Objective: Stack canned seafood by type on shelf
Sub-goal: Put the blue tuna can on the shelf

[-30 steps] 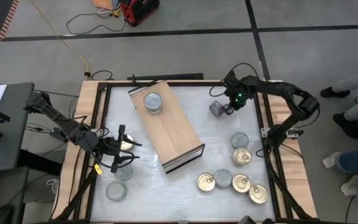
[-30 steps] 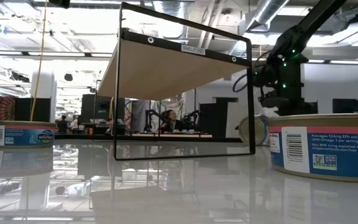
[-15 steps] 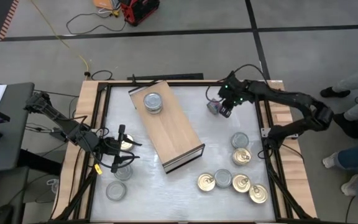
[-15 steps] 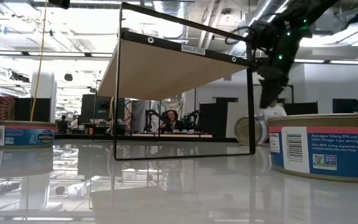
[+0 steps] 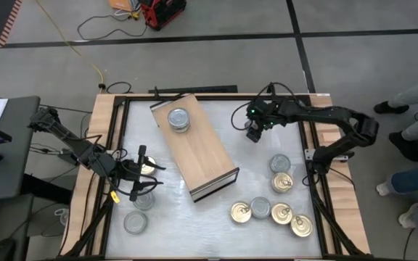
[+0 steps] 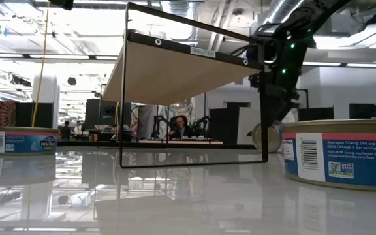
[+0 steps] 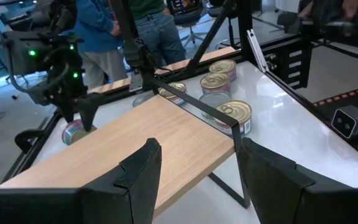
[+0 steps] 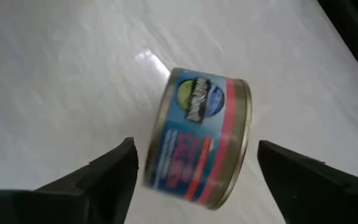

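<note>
Under my right gripper (image 5: 253, 135), near the shelf's (image 5: 194, 148) far end, a tin (image 8: 201, 148) lies on its side on the white table, and my fingers (image 8: 98, 174) are spread wide, holding nothing. It looks hard, smooth and ready to roll, so I think I should pinch its flat ends. My left gripper (image 5: 142, 177) waits half open beside the shelf, empty.

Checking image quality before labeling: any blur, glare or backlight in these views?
Right wrist view: the tin is motion-smeared, with a glare streak on the tabletop. Low view: bright ceiling lights backlight the shelf; the near tin is soft; the table mirrors the room. High view: even light.
</note>
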Available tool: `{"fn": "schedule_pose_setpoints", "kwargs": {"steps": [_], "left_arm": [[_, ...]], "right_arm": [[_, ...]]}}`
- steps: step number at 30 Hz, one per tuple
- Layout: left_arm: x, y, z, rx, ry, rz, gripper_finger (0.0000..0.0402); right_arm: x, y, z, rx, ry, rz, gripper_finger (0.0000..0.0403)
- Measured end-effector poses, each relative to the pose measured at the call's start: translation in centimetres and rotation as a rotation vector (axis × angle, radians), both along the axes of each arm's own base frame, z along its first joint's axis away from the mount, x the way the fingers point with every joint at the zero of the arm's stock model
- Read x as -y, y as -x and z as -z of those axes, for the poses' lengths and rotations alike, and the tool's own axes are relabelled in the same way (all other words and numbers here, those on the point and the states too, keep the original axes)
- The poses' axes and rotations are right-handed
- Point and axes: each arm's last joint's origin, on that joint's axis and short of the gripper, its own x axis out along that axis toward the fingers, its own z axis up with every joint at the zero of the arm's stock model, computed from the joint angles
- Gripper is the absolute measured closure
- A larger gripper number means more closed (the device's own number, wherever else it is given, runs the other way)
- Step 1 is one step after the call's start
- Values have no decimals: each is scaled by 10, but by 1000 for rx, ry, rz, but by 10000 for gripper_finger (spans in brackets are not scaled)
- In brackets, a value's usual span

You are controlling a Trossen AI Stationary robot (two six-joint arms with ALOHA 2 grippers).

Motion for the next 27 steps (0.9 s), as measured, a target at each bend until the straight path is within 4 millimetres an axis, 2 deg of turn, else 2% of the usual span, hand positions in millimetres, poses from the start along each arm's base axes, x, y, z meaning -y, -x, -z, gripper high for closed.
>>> {"fn": "schedule_pose_setpoints", "kwargs": {"steps": [6, 12, 20, 27], "left_arm": [[0, 0, 1, -12, -3, -1, 198], [0, 0, 1, -12, 3, -2, 198], [0, 0, 2, -18, 2, -3, 198], [0, 1, 2, -24, 23, -6, 198]], "right_arm": [[2, -3, 10, -44, -6, 6, 102], [-3, -2, 11, -81, -19, -23, 183], [-26, -1, 5, -142, -14, -172, 185], [-62, 4, -30, -95, 191, -314, 185]]}}
